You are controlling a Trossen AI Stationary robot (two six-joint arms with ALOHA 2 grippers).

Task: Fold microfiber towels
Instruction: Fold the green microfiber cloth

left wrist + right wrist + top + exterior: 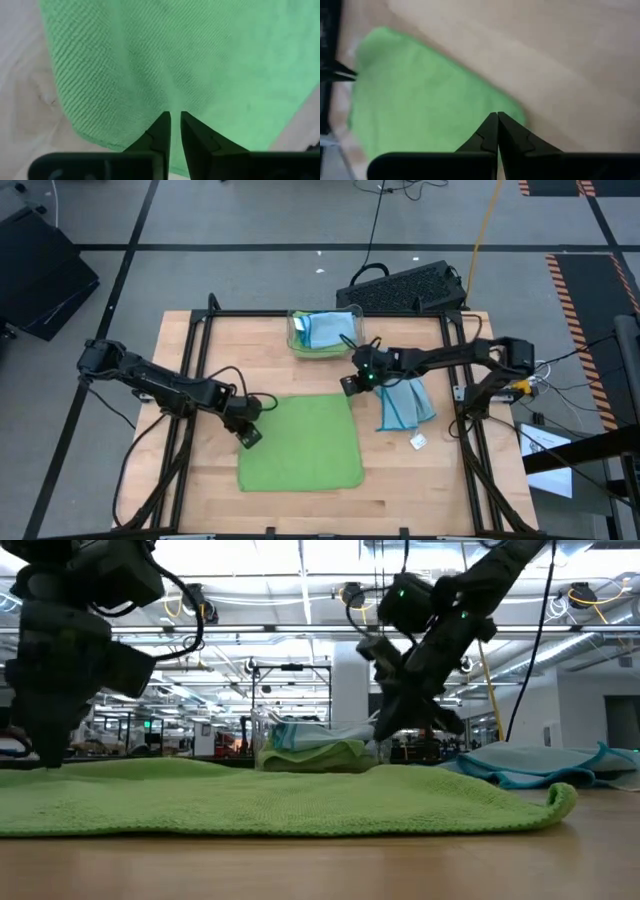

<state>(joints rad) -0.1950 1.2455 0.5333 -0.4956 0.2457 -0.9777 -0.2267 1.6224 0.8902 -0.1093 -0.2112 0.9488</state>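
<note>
Spanning the wooden tabletop point(200, 480), a lime green towel point(302, 442) lies flat between both arms. Smaller blue towels point(405, 402) sit crumpled to its right, others in a clear bin point(322, 332). The left end effector point(249, 426), fingers slightly parted, meets the towel's left edge; the right end effector point(350, 385), closed, hovers above its far-right corner. Folding well probably needs both corners pinched and lifted evenly.

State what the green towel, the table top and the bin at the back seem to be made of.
Green towel: soft microfiber-like cloth, matte; the left wrist view shows fine ribbed rows.
Table top: pale wood, smooth; grain and board seams show.
Bin: probably clear plastic; blue and green cloth inside shows through its wall.
</note>
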